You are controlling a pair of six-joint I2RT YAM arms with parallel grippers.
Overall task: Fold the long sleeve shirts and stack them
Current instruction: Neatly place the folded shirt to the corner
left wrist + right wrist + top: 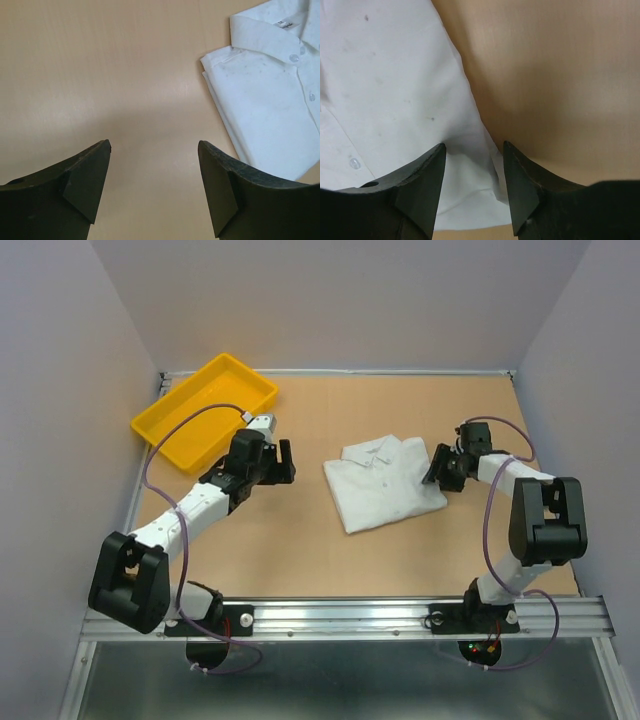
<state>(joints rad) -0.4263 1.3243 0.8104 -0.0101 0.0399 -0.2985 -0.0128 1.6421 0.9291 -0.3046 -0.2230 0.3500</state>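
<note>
Hovering over the bare tan table, the left gripper gapes wide, empty. Right gripper sits part-open, straddling the right edge of the folded white button-front shirt mid-table; contact unclear. Sleeves hidden. Collar label unreadable. Yellow plastic tray far left.

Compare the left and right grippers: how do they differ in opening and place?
The left gripper has its fingers wider apart than the right gripper. The left gripper is over the table, beside the shirt; the right gripper straddles the shirt's right edge. Both have black fingers.
</note>
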